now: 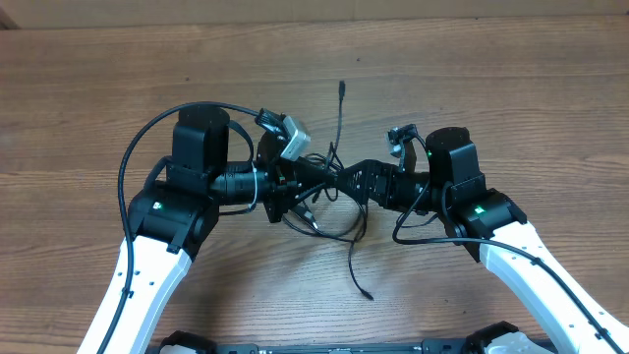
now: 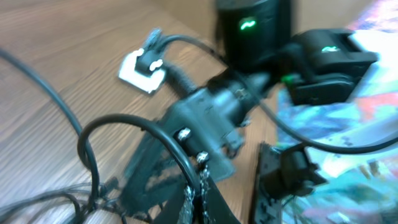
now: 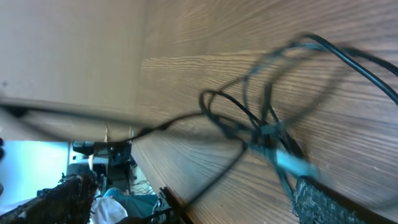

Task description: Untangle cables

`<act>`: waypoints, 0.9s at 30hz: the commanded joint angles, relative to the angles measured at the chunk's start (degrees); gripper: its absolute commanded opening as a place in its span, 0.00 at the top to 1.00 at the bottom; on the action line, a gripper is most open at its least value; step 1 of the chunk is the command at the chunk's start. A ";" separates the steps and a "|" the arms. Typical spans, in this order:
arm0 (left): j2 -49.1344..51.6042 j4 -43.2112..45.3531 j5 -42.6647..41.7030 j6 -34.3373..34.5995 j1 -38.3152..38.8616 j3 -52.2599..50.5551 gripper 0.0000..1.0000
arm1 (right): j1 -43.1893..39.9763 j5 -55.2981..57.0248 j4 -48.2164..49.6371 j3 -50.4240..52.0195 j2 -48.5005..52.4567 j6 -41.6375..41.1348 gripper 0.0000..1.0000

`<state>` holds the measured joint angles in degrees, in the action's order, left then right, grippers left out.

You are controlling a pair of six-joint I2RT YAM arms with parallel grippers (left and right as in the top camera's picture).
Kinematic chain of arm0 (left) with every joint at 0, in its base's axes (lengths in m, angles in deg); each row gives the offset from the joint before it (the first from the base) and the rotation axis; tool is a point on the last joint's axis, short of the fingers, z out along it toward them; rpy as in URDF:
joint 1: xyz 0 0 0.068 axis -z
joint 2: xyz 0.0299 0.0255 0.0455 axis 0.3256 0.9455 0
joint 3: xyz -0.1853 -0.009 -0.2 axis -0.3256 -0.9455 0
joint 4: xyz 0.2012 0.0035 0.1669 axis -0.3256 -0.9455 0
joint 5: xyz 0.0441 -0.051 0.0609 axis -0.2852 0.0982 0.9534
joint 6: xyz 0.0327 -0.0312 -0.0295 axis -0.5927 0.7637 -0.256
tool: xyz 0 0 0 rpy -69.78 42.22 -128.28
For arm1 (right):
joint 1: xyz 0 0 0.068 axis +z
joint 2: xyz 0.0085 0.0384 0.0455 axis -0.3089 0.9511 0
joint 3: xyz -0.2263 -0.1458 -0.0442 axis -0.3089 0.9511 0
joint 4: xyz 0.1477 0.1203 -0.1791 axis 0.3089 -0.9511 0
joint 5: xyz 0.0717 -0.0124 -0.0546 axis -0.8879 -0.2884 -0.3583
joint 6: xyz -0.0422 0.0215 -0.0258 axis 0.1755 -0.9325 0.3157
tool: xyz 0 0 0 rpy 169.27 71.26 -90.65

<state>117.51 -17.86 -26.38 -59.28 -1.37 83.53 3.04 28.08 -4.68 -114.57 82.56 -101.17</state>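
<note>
The cables [image 1: 339,208] lie as a tangle of thin black cords on the wooden table, between my two grippers. One strand runs up to a small plug tip [image 1: 341,87]. Another trails down to a tip [image 1: 367,294]. My left gripper [image 1: 301,191] reaches in from the left. In the left wrist view its pads [image 2: 202,198] are pressed together, and a black cord [image 2: 127,119] arcs down into them. My right gripper [image 1: 332,183] comes in from the right and stands open. Its fingers are wide apart around the blurred tangle [image 3: 264,127].
Thick black arm cables [image 1: 147,138] loop over the left arm. A white camera housing [image 1: 292,138] sits on the left wrist. The table's far edge [image 1: 314,18] runs along the top. Bare wood lies above and beside the arms.
</note>
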 commanded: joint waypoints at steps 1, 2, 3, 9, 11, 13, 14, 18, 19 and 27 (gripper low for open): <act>-0.87 5.07 -12.07 -0.76 0.33 1.22 0.96 | -0.11 -1.36 0.28 -0.17 -0.24 1.22 0.05; -0.87 7.65 -13.68 0.76 0.33 1.25 0.96 | -0.11 -0.22 -0.15 -0.17 -0.20 1.22 0.07; -0.87 10.01 -14.91 2.38 0.33 1.22 0.96 | -0.11 1.14 -0.70 -0.17 -0.15 1.22 0.09; -0.87 29.24 -18.69 17.18 0.09 1.22 0.96 | -0.11 26.88 -12.72 -0.20 -0.15 -8.07 0.16; -0.87 34.25 -18.91 21.27 -0.87 1.25 0.96 | -0.17 34.25 -16.70 -0.17 -0.15 -12.04 0.17; -0.87 39.67 -19.80 25.70 -2.47 1.25 0.96 | -0.17 38.84 -19.30 -0.17 -0.15 -13.90 0.19; -0.87 41.83 -19.93 27.80 -3.30 1.25 0.96 | -0.17 41.16 -20.68 -0.17 -0.15 -14.60 0.19; -0.87 49.48 -20.81 34.71 -8.15 1.22 0.96 | -0.17 48.30 -25.14 -0.17 -0.15 -17.86 0.18; -0.87 50.71 -20.79 36.37 -9.81 1.22 0.96 | -0.17 49.99 -26.29 -0.17 -0.15 -18.73 0.18; -0.76 52.19 -19.71 42.75 -17.94 1.22 0.96 | -0.28 52.76 -29.51 -0.20 -0.15 -20.46 0.12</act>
<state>117.51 33.92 -46.34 -21.22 -18.01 83.64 3.00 77.70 -34.34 -114.57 82.56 -120.03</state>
